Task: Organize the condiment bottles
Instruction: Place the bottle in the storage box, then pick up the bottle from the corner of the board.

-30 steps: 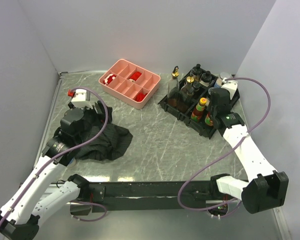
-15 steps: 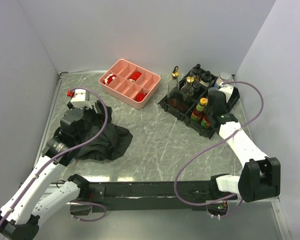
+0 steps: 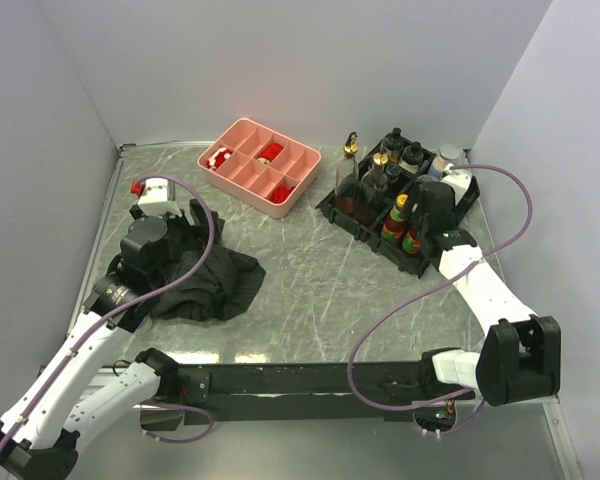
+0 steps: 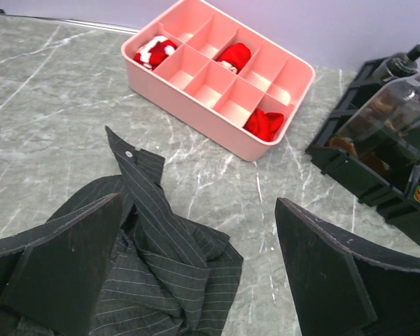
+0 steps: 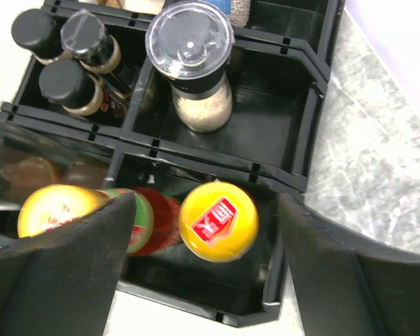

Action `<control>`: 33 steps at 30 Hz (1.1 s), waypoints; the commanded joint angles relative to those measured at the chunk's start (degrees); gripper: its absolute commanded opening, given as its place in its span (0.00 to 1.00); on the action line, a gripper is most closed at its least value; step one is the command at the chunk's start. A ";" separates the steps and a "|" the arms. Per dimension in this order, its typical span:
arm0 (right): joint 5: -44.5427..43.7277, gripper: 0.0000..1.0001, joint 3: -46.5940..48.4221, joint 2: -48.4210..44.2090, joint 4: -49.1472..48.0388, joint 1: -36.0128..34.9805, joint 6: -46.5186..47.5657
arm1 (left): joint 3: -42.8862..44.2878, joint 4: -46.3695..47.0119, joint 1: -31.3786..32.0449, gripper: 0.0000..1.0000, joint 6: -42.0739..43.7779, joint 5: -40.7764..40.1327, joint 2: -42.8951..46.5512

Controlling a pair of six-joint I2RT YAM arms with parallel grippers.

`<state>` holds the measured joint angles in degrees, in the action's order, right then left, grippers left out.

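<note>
The condiment bottles stand in a black divided rack (image 3: pixel 412 267) at the back right. My right gripper (image 5: pixel 204 211) is open, a finger on each side of a yellow-capped sauce bottle (image 5: pixel 218 220) upright in the near compartment, with a gap on both sides. A second yellow-capped bottle (image 5: pixel 52 210) stands to its left. Behind are a grey-lidded pale shaker (image 5: pixel 191 63) and black-lidded jars (image 5: pixel 63 80). Tall clear gold-spouted bottles (image 3: pixel 378 175) fill the rack's left part. My left gripper (image 4: pixel 196 231) hangs open above a black striped cloth (image 4: pixel 147 259), holding nothing.
A pink compartment tray (image 3: pixel 242 190) with red pieces sits at the back centre, left of the rack (image 4: pixel 350 168). The cloth (image 3: pixel 205 280) lies crumpled under my left arm. Walls close the table on the left, back and right.
My right gripper has opened, letting go of the yellow-capped bottle now standing in the rack. The right arm's elbow swung inward. The left arm barely moved.
</note>
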<state>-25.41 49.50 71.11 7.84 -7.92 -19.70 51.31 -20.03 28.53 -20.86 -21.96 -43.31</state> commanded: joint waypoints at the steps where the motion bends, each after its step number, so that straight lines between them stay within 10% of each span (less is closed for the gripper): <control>1: 0.98 0.97 3.15 -3.34 1.39 0.28 -1.83 | 0.11 0.70 -0.15 0.96 -1.11 -3.26 0.33; 19: 16.15 1.00 10.01 -18.72 15.89 0.19 1.42 | 5.73 -15.46 -0.23 0.96 -21.13 -19.17 -0.72; 33: 24.70 1.00 8.07 -19.70 14.49 -1.31 1.25 | 10.75 -58.54 -1.63 0.96 -72.04 -38.78 -6.09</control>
<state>-2.72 57.65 51.53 23.22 -8.62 -19.42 60.31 -64.75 28.42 -77.10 -54.52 -50.33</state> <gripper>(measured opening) 0.999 0.967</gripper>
